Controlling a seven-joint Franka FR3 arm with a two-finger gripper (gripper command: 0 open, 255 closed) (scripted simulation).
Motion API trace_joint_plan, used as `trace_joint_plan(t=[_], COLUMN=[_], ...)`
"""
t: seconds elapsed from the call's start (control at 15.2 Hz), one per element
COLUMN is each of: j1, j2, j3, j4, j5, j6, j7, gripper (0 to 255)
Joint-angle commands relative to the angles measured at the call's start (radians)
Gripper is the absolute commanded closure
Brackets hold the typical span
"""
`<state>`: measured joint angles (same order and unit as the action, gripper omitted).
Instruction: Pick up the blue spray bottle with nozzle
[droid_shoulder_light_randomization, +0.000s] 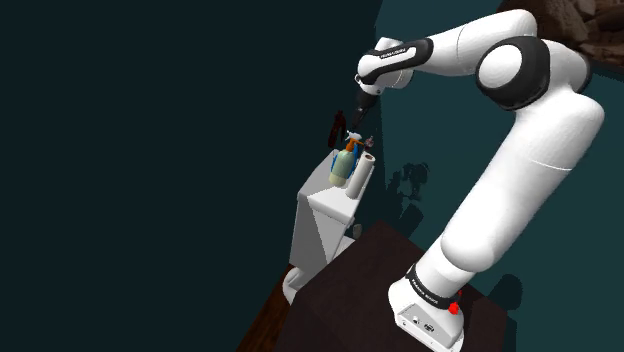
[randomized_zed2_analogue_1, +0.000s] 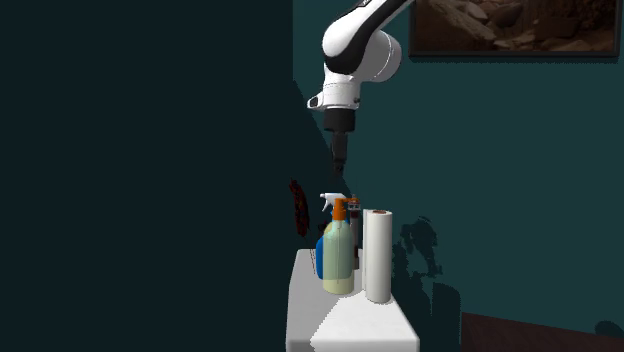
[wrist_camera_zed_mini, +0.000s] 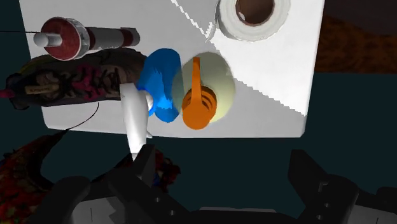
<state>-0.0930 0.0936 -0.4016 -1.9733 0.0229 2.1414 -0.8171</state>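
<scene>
1. Wrist view: pincer (wrist_camera_zed_mini: 229, 184) fingers apart, clasping nothing, above the white desk (wrist_camera_zed_mini: 267, 76).
2. Blue spray bottle (wrist_camera_zed_mini: 159, 83) upright on the desk, its white nozzle (wrist_camera_zed_mini: 135, 121) pointing at the desk edge.
3. Pale bottle with orange cap (wrist_camera_zed_mini: 203, 89) just beside it; in the second exterior view it covers most of the blue body.
4. Paper roll (wrist_camera_zed_mini: 253, 16), red-capped dark bottle (wrist_camera_zed_mini: 83, 37) and dark red patterned item (wrist_camera_zed_mini: 70, 83) crowd near.
5. Lettering on the arm: too small to read.

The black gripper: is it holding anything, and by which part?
Nothing is held: the gripper is open and hovers above the blue spray bottle without touching it.
</scene>
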Motion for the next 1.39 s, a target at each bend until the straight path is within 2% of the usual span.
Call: trace_joint_plan(t=[0.0, 0.33, 0.99, 1.06, 1.32], j1=[-0.019, -0.088, -0.095, -0.096, -0.096], j2=[0.08, 0.283, 0.327, 0.327, 0.327], j3=[-0.006, 0.003, 0.015, 0.015, 0.015], j4=[0.067, 0.265, 0.221, 0.222, 0.222], j5=[0.036, 0.119, 0.141, 0.141, 0.141], j6=[0.007, 0.0, 0.084, 0.084, 0.083], j7=[-0.052, -0.16, -0.172, -0.173, -0.173], gripper=[0, 0, 0, 255, 255])
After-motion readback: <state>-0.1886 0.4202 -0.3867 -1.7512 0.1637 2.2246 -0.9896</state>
